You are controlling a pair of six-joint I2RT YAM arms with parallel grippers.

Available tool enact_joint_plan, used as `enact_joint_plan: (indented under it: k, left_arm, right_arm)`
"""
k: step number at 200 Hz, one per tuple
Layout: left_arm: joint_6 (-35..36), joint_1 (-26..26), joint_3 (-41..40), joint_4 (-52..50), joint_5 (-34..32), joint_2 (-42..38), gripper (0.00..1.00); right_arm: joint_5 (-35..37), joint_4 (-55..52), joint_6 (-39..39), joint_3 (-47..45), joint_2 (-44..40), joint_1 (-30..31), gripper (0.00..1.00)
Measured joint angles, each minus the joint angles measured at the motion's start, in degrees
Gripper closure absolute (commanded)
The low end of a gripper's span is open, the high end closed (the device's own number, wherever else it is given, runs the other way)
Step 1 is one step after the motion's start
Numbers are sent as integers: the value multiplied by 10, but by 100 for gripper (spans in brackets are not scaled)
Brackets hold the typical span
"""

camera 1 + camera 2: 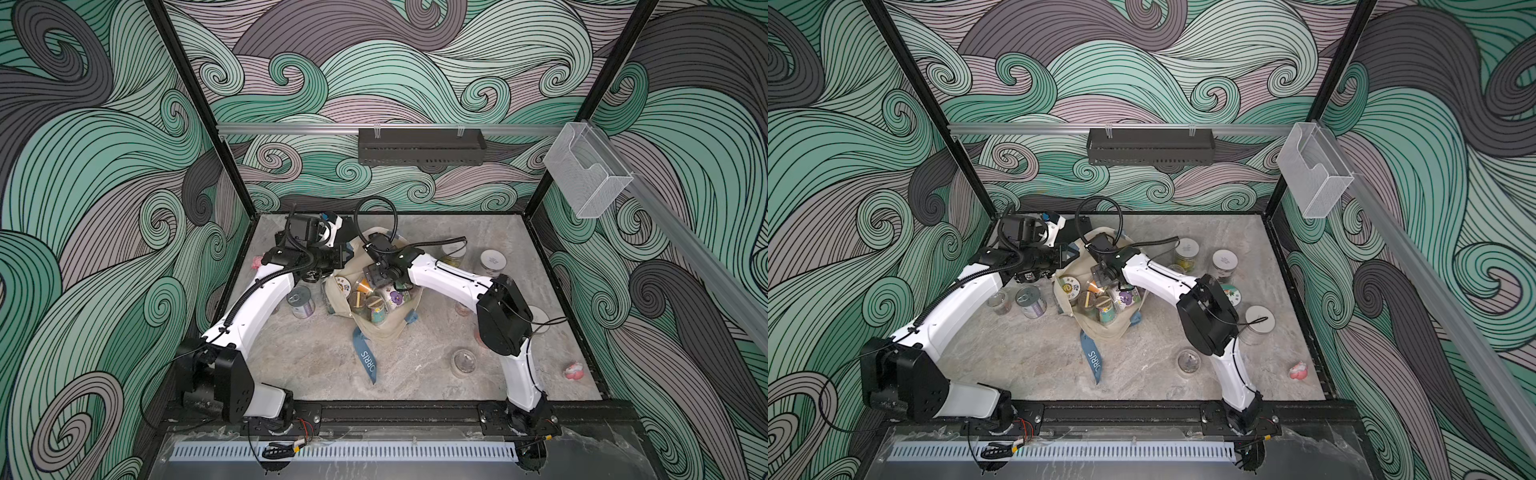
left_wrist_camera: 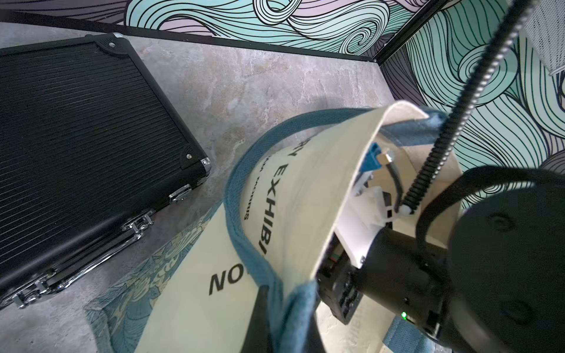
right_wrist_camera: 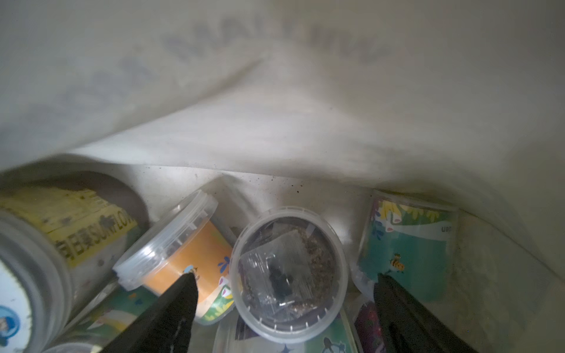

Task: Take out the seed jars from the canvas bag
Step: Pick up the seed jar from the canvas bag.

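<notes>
Seed jar [image 3: 289, 262]: in canvas bag [image 3: 275, 107]; looks light, hard, slippery; grab its round sides.
Right gripper [image 3: 286, 281]: apart, either side of jar.
Left gripper [image 2: 287, 305]: clamped on bag rim.

Grey marbled tabletop [image 1: 1025, 357], and it's crowded. In the middle the canvas bag [image 1: 1100, 332] sits slumped, with its blue strap [image 1: 1091, 362] trailing flat toward the near edge. At the far back a black ribbed case [image 2: 76, 137] lies flat, near the bag. Left of the bag a silver-lidded jar [image 1: 1030, 301] stands upright beside a small clear jar [image 1: 999, 303], with a pink toy [image 1: 257, 262] by the left edge. On the right stand a far white-lidded jar [image 1: 1186, 253], its neighbour jar [image 1: 1224, 266] and a nearer white-lidded jar [image 1: 1259, 324]. Closer in there's a low clear-lidded jar [image 1: 1188, 361], and a second pink toy [image 1: 1299, 371] by the right edge.
</notes>
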Motion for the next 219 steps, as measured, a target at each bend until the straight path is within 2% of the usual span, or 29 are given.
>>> enact_joint_plan:
  k: [128,219]
  left_arm:
    - [0,0,0,0,-2,4,100]
    - [0,0,0,0,-2,4,100]
  right_arm:
    - [-1,-11,2,40,61,-6,21]
    - [-9,-21,2,35,43,-10,31]
